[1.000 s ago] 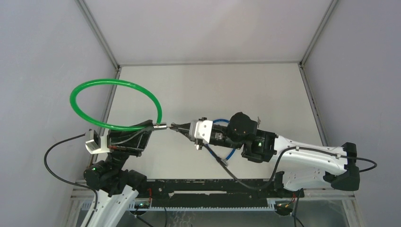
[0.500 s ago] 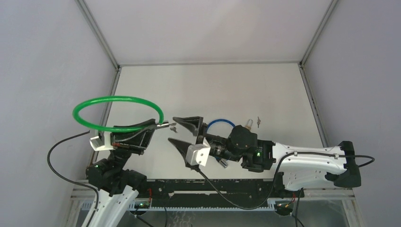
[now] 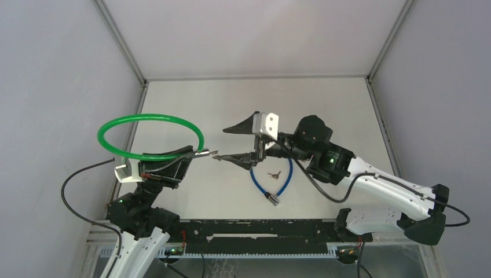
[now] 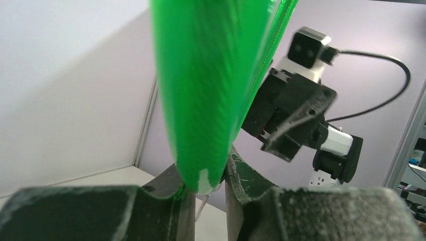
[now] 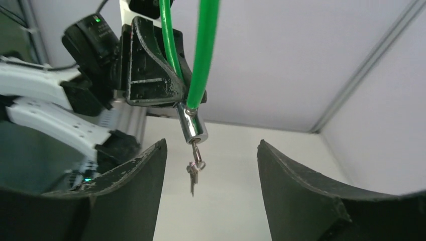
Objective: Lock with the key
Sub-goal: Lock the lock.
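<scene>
Right fingers (image 5: 131, 193) have spread — key (image 5: 193, 168) hangs between their tips, ungripped.

A vivid green cable loop (image 3: 150, 136) is glowing against pale lilac walls (image 3: 58, 87), its end cap (image 5: 192, 125) gleaming silver and a dull grey key (image 5: 193, 173) hanging from it. A blue cable (image 3: 272, 179) is showing on the off-white table (image 3: 324, 110), alongside dark metal keys (image 3: 274, 174). The left gripper (image 3: 190, 153) and right gripper (image 3: 220, 144) are wearing matt black, scuffed grey at the edges. The 2 arms are showing white arm shells (image 3: 394, 194) over black joints, white camera housings (image 3: 267, 123), black leads (image 3: 75, 191) and a green status light (image 3: 332, 153).
</scene>
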Robot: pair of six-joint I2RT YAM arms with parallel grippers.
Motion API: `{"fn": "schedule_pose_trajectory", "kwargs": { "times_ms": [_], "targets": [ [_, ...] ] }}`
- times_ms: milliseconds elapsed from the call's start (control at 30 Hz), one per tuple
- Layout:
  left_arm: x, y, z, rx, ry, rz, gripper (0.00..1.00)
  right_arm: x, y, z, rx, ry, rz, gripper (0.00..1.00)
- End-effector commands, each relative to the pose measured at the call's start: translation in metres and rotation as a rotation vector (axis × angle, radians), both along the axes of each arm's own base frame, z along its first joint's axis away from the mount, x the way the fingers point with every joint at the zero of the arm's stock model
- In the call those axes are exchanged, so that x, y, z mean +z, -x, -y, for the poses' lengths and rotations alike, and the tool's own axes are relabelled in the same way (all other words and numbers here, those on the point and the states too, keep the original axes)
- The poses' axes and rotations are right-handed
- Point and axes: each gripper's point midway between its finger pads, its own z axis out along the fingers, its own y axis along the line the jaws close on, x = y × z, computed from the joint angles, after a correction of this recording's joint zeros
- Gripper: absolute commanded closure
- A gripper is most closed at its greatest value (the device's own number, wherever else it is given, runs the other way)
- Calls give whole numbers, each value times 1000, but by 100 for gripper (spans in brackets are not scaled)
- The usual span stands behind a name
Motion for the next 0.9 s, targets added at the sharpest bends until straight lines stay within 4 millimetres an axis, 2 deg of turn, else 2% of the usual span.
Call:
{"fn": "schedule_pose_trajectory", "kwargs": {
  "times_ms": [0, 100, 300, 433, 567, 633, 867],
  "targets": [
    [7, 7, -2, 13, 1, 66, 100, 6, 21, -6, 166, 32, -223, 31],
    [6, 6, -3, 14, 1, 65, 100, 1, 19, -13, 160, 42, -217, 39],
    [6, 6, -3, 17, 2, 64, 100, -8, 13, -23, 148, 58, -229, 38],
    [7, 6, -3, 16, 2, 67, 100, -15, 3, -27, 108, 64, -237, 44],
    [6, 6, -3, 14, 4, 63, 100, -14, -1, -31, 83, 56, -209, 56],
    [7, 6, -3, 16, 4, 64, 100, -14, -1, -32, 82, 55, -192, 65],
    [7, 4, -4, 22, 10, 60, 100, -27, 0, -44, 10, 110, -33, 89]
  ]
}}
